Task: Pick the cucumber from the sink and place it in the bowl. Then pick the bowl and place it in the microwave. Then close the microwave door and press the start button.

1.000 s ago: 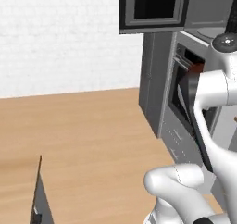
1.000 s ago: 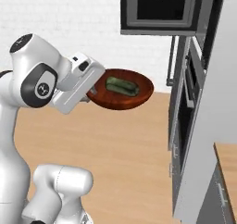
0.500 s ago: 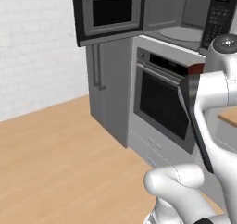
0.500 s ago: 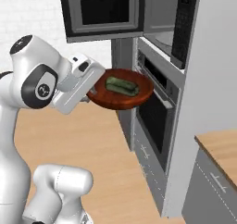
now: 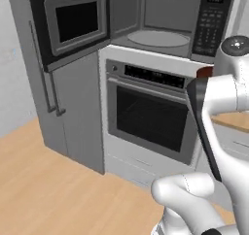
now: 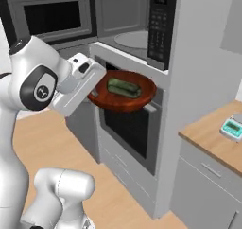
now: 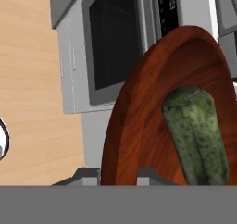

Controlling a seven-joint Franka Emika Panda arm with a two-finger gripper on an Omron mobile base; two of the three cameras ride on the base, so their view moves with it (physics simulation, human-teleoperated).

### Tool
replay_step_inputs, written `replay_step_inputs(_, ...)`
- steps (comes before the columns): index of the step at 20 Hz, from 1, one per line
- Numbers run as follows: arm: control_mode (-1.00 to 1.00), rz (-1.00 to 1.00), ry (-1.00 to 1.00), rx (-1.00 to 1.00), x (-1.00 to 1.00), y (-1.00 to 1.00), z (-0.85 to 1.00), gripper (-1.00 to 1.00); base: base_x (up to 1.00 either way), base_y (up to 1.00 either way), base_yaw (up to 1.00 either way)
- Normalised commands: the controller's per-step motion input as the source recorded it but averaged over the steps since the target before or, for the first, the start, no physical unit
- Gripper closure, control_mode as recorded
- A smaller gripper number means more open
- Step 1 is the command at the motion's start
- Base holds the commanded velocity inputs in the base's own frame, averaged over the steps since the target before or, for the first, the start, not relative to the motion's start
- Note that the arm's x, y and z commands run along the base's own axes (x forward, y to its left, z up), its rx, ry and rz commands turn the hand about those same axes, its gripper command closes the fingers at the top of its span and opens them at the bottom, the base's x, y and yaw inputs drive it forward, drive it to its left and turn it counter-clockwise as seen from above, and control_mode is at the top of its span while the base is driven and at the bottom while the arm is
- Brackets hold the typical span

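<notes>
The hand (image 6: pixel 94 92) is clamped on the near rim of the shallow, glossy reddish-brown bowl (image 6: pixel 124 99), its jaws nearly closed, and holds it level in the air. The stubby dark green cucumber (image 6: pixel 124 88) lies inside the bowl. The bowl hangs in front of the oven (image 5: pixel 151 118) with the dark glass window, just below the built-in black-fronted microwave (image 5: pixel 168 23). The wide black microwave door (image 5: pixel 73 23) stands swung open to the left, baring the light grey cavity and round turntable (image 5: pixel 158 38).
</notes>
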Motion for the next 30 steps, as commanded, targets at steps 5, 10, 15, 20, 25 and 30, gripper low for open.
replay_step_inputs(5, 1.00, 0.00, 0.00, 0.00, 0.00, 0.00, 0.00, 1.00, 0.67, 0.98, -0.61)
replay_step_inputs(10, 1.00, 0.00, 0.00, 0.00, 0.00, 0.00, 0.00, 1.00, 0.51, 1.00, -0.62)
replay_step_inputs(15, 1.00, 0.00, 0.00, 0.00, 0.00, 0.00, 0.00, 1.00, 0.46, 0.76, -0.57)
replay_step_inputs(20, 1.00, 0.00, 0.00, 0.00, 0.00, 0.00, 0.00, 1.00, 0.50, 0.42, -0.48)
replay_step_inputs(25, 1.00, 0.00, 0.00, 0.00, 0.00, 0.00, 0.00, 1.00, 0.72, 0.55, -0.33)
replay_step_inputs(30, 1.00, 0.00, 0.00, 0.00, 0.00, 0.00, 0.00, 1.00, 0.48, 0.39, -0.26)
